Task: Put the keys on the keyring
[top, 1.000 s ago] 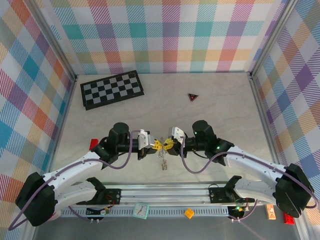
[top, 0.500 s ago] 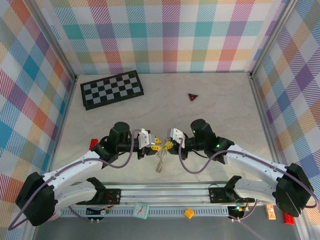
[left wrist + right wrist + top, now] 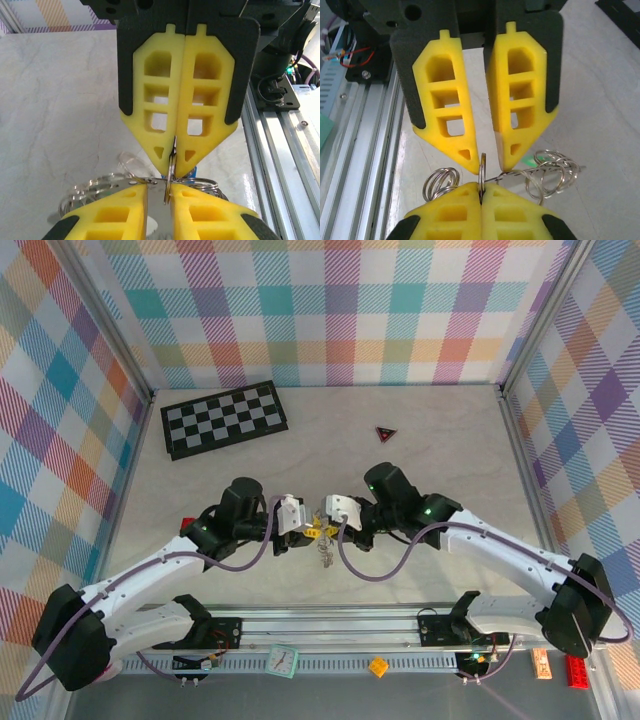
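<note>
**Centre of the near bench (image 3: pixel 450 440), grippers tip to tip.** Left gripper (image 3: pixel 486 159): jaws released, with a clear gap between the yellow pads. They straddle the thin edge of the keyring (image 3: pixel 482 169) without pinching it, and I cannot tell whether one pad brushes it. The keyring is held off the bench between the two grippers and seen edge-on. Silvery wire loops (image 3: pixel 550 172) fan out on either side, and in the top view the bundle hangs just below the fingertips. A blue scrap just behind the tips, probably the blue key (image 3: pixel 194 172), is too hidden for me to be sure. Right gripper (image 3: pixel 481 187): jaws clenched on the keyring's edge, pads meeting around the metal. My reading is that the keyring is light, stiff and springy. It should be slick against the foam and likely to twist or slide under a light grip. I would grip its flat faces close to the clamped point, leaving a free arc for threading, and avoid the loose loops, which should swing.
</note>
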You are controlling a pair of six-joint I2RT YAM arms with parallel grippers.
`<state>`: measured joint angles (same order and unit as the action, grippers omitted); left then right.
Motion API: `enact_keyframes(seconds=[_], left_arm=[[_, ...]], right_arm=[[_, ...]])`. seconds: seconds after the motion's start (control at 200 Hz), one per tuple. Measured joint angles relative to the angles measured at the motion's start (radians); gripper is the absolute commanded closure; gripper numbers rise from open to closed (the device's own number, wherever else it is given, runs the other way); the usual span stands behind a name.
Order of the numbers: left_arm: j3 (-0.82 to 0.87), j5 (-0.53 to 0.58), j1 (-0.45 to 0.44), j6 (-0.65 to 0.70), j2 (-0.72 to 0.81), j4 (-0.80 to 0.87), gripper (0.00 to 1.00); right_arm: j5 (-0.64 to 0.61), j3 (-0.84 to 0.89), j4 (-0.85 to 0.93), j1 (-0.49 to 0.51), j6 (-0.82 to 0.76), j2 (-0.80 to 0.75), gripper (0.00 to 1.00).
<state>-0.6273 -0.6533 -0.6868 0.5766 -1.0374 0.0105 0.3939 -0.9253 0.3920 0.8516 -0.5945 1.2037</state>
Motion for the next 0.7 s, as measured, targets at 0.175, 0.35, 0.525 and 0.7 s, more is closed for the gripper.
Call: enact_keyframes(seconds=[0.175,0.35,0.525,0.7], left_arm=[[-0.006,-0.008,-0.001,0.014,-0.002,0.028,1.00],[-0.006,-0.010,-0.006,0.019,0.000,0.037,1.00],[0.031,-0.026,-0.006,-0.026,0.008,-0.046,1.00],[0.082,-0.056,-0.006,-0.066,0.011,-0.134,1.00]], right_arm=[[-0.032,-0.035,0.041,0.017,-0.032,0.021,1.00],[-0.022,0.001,-0.002,0.010,-0.003,-0.006,0.81],[0.060,0.143,-0.152,-0.047,0.101,-0.106,0.78],[0.103,0.229,-0.264,-0.063,0.179,-0.120,0.76]])
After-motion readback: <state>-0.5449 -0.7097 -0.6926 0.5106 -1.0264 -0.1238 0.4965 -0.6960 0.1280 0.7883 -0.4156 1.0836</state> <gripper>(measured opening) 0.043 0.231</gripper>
